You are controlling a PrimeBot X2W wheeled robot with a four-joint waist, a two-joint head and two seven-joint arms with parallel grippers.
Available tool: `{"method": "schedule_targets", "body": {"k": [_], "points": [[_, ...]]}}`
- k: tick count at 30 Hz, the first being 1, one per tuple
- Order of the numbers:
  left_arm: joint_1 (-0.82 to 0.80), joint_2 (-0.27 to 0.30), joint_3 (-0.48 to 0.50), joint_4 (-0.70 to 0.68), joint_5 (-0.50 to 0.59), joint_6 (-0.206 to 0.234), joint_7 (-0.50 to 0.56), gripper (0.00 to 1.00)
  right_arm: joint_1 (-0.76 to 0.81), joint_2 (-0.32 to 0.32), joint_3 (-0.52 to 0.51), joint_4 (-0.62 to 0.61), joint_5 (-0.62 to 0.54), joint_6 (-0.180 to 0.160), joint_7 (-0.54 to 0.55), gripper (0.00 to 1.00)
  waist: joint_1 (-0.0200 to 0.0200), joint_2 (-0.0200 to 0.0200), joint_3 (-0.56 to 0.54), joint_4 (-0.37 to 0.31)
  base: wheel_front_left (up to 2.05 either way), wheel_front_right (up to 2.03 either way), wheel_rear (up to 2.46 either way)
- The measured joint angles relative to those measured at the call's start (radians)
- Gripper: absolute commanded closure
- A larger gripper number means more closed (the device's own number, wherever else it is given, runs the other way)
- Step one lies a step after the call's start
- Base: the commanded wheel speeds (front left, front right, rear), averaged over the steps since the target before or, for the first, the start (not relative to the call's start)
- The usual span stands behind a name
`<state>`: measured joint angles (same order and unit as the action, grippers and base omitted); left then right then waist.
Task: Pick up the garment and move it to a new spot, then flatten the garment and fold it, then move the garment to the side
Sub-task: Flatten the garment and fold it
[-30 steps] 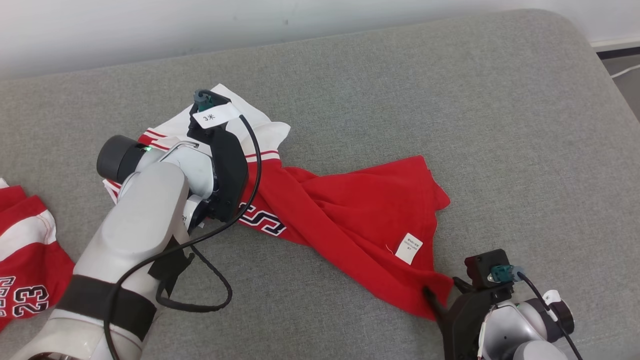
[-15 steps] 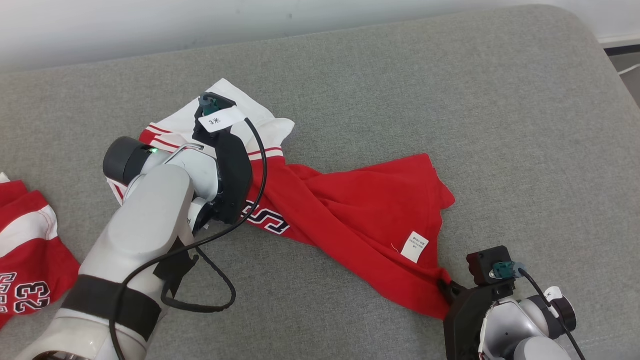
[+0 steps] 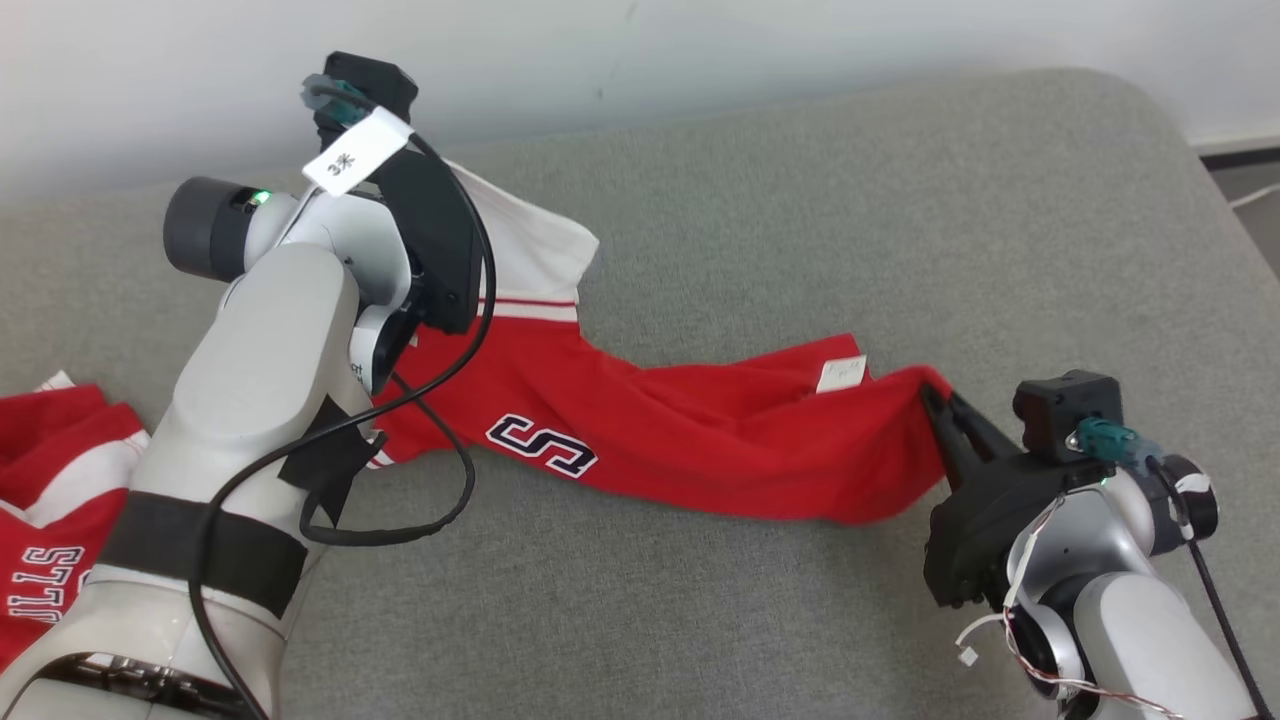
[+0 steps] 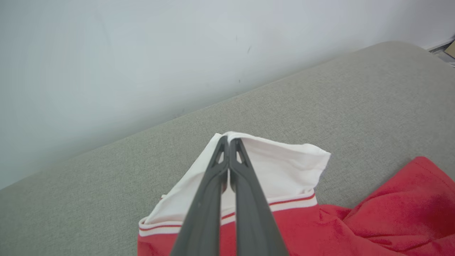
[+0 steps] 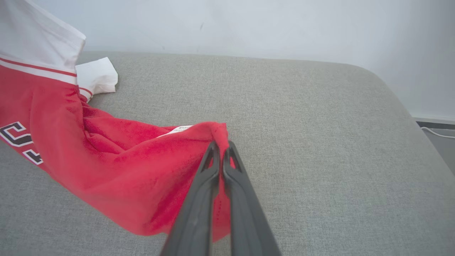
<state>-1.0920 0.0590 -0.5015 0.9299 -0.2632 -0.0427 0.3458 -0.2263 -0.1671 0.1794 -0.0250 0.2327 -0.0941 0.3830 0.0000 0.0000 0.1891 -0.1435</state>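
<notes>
Both grippers hold the garment, strung between them over the cushion

On my left wrist feed the left gripper [image 4: 228, 140] has its fingers pressed together on the white sleeve end of the red garment [image 3: 700, 450]. On the head feed the right gripper [image 3: 926, 393] has its fingers clamped on the garment's red corner, just beside a white label [image 3: 841, 373]. The cloth runs in a twisted band from upper left to right across the grey cushion [image 3: 900, 200], a dark-and-white letter facing up at its middle. I cannot tell whether the sagging middle touches the cushion. A second red-and-white garment [image 3: 50, 500] lies at the far left, well apart.
</notes>
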Motion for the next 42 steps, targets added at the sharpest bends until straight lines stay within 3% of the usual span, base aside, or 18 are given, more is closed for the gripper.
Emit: {"method": "schedule_targets", "body": {"k": [7,12,18,22,27,30,33,35,37,40,42], "points": [[-0.011,-0.002,0.042,-0.024,-0.002,0.045,-0.171,1.00,-0.034,-0.012,-0.034,-0.049,-0.016,-0.003,-0.095,1.00,0.0000,0.0000,-0.060,0.005,0.00,0.00,0.00],[-0.018,-0.008,0.078,-0.087,-0.028,0.061,-0.279,1.00,-0.068,-0.083,-0.059,-0.144,-0.056,0.009,-0.181,1.00,-0.0001,0.0000,-0.117,0.007,0.00,0.00,0.00],[0.048,-0.014,0.103,-0.299,-0.068,0.068,-0.347,1.00,-0.041,-0.165,-0.104,-0.319,-0.078,0.035,-0.220,1.00,-0.0002,-0.0001,-0.186,0.011,0.00,0.00,0.00],[0.139,-0.012,0.123,-0.537,-0.138,0.043,-0.291,1.00,-0.022,-0.213,-0.122,-0.371,-0.059,0.073,-0.179,1.00,-0.0003,-0.0001,-0.228,0.026,0.00,0.00,0.00],[0.252,0.039,0.099,-0.642,-0.131,0.076,-0.163,1.00,-0.029,-0.222,-0.096,-0.223,0.030,0.133,-0.108,1.00,-0.0003,-0.0002,-0.224,0.047,0.00,0.00,0.00],[0.317,0.072,0.099,-0.559,-0.123,0.097,-0.138,1.00,-0.109,-0.193,-0.050,-0.016,0.064,0.165,-0.091,1.00,0.0000,0.0000,-0.197,0.055,0.00,0.00,0.00],[0.318,0.115,0.104,-0.443,-0.076,0.108,-0.152,1.00,-0.307,-0.145,-0.038,0.163,0.073,0.166,-0.092,1.00,0.0003,0.0001,-0.158,0.061,0.00,0.00,0.00],[0.258,0.115,0.110,-0.396,-0.060,0.114,-0.180,1.00,-0.481,-0.123,-0.052,0.233,0.072,0.164,-0.109,1.00,0.0003,0.0003,-0.130,0.062,0.00,0.00,0.00],[0.124,0.081,0.117,-0.366,-0.044,0.118,-0.231,1.00,-0.669,-0.118,-0.082,0.279,0.054,0.157,-0.160,1.00,0.0005,0.0002,-0.103,0.063,0.00,0.00,0.00],[-0.084,0.029,0.130,-0.416,0.003,0.132,-0.319,1.00,-0.862,-0.137,-0.139,0.256,0.034,0.129,-0.251,1.00,0.0004,0.0002,-0.066,0.067,0.00,0.00,0.00],[-0.171,0.033,0.139,-0.477,0.032,0.135,-0.371,1.00,-0.917,-0.166,-0.149,0.232,0.026,0.130,-0.295,1.00,0.0001,-0.0001,-0.044,0.071,0.00,0.00,0.00]]}}
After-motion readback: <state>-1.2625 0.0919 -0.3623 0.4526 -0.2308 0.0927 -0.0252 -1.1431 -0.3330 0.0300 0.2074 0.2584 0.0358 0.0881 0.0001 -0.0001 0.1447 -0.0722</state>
